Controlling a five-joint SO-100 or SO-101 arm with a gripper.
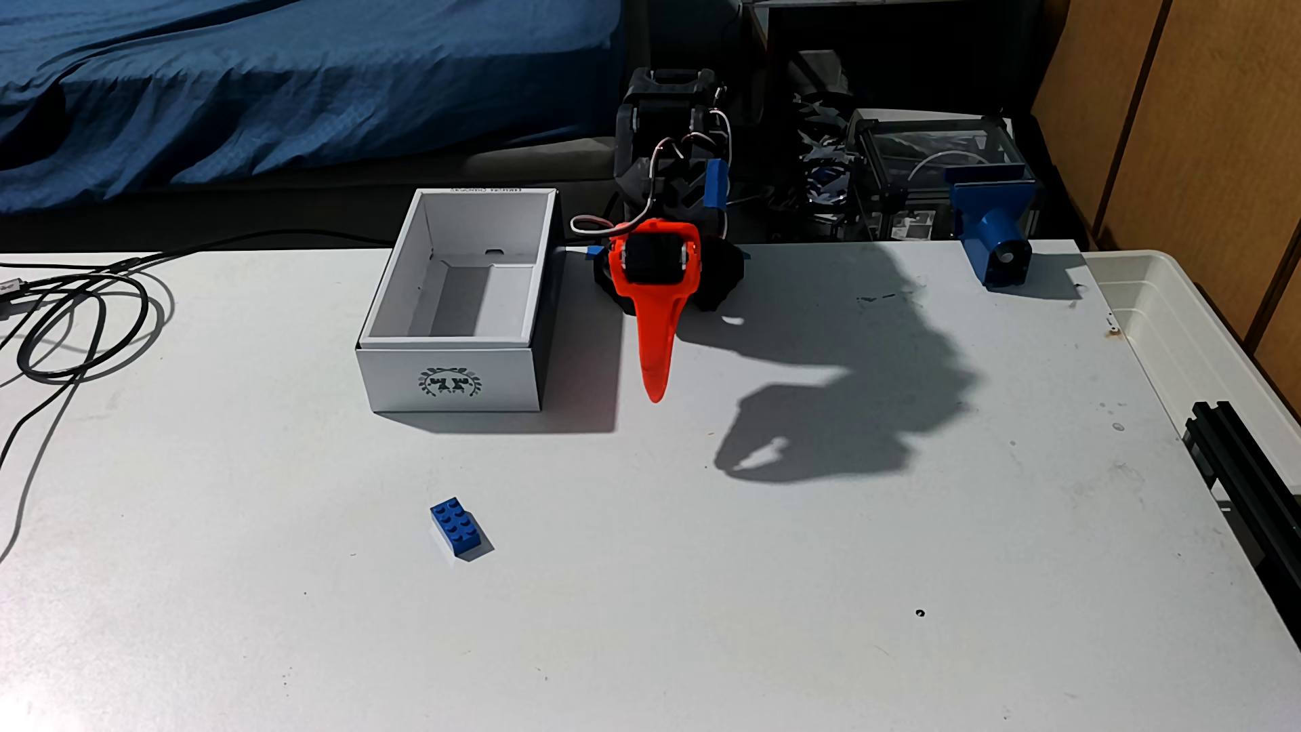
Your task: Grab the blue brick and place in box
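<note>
Hand above the counter
The orange hand (655,390) looks nearly closed, holds nothing, far from the blue brick (458,527).

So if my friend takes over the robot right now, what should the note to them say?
Gripper: hangs above the table, just right of the box in the fixed view, holding nothing. The orange fingers look closed together, though this angle does not make that certain.
Blue brick: lying on the table, studs up, nearer the camera than the box, untouched.
Box: open and empty.
Done: nothing yet.
Left: reach the brick, grab it, carry it over and drop it in the box.
</note>
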